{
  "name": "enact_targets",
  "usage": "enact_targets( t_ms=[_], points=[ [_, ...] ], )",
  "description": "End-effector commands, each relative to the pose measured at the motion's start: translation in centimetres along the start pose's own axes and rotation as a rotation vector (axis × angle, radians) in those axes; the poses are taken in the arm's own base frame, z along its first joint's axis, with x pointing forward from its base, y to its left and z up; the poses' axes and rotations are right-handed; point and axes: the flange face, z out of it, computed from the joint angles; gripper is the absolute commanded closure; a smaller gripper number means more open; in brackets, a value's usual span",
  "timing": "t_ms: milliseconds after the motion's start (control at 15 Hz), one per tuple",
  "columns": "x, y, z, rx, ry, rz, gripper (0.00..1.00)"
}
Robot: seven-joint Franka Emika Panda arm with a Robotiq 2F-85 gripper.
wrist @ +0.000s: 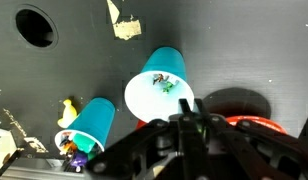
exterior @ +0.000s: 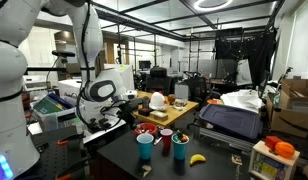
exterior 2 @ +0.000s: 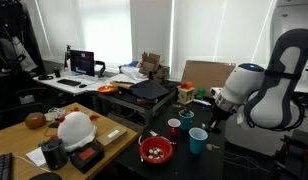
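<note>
**Wrist view: pincer above a blue cup that already holds small pieces**

Wrist view looks down along the pincer (wrist: 189, 119) onto the dark counter (wrist: 249, 40). The fingertips look drawn together, as far as the dim picture lets one tell, and nothing shows between them. Just beyond the tips stands the blue cup (wrist: 157, 88). It is the nearest thing to the pincer and sits below it, not touched by it.

As a judgement, putting small things into cups looks partly done:
- **Blue cup:** a few small pieces (wrist: 165, 84), green and dark, lie on its pale floor.
- **Second blue cup:** the second blue cup (wrist: 87, 124) is off to the picture-left of the pincer and shows purple and yellow bits at its mouth.
- **Pincer:** it seems to carry nothing, so no piece is on its way at this instant.
- **What is left:** this is hard to read. A yellow thing lies on the counter just beside the second blue cup and outside both cups. More small pieces lie in the red bowl.

A red bowl (wrist: 249, 122) lies to the picture-right of the pincer, close under the wrist.

The blue cup stands upright, base on the counter and mouth open upward toward the pincer. Its long axis is vertical, roughly in line with the pincer's own downward reach. Its slant toward the top of the wrist picture is only perspective.
</note>
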Motion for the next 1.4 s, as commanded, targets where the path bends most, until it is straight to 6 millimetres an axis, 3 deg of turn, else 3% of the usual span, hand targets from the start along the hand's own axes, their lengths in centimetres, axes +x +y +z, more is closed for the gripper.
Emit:
enact_targets(
  t_ms=[0,333,400,533,867,1067,1333],
  points=[
    [0.5,0.0,-0.3,-0.004,0.049,-0.029,0.59],
    [2.9,-0.8,-1.1,0.025,0.082,-0.079,0.22],
    [5.0,-2.8,2.5,0.052,0.073,-0.099,0.14],
    [6.1,-5.4,3.4,0.091,0.077,-0.162,0.01],
    [9.7,-12.3,6.5,0.173,0.023,-0.302,0.00],
    [12.3,-15.3,7.5,0.200,-0.010,-0.361,0.00],
    [17.0,-14.6,9.6,0.202,-0.028,-0.378,0.00]
  ],
)
